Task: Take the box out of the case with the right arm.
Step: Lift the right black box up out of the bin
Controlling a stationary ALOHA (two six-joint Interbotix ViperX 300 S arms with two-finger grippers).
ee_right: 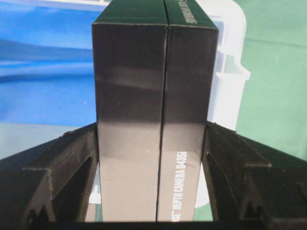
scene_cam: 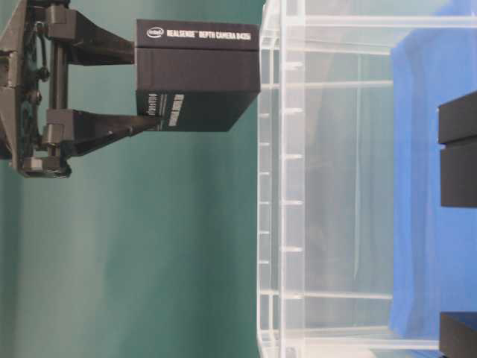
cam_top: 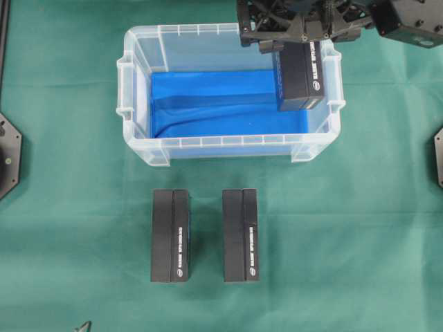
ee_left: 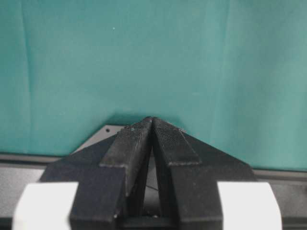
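right hand grips black box above case – left hand closed.

Three black rectangular cardboard boxes with white lettering were in view: one at the right end of the single clear plastic rimmed tub, and two more, a left one and a right one, lying side by side on the green-covered counter just in front of that tub. One blue sheet lined the tub's bottom. Two black robot grippers showed, the right and the left.
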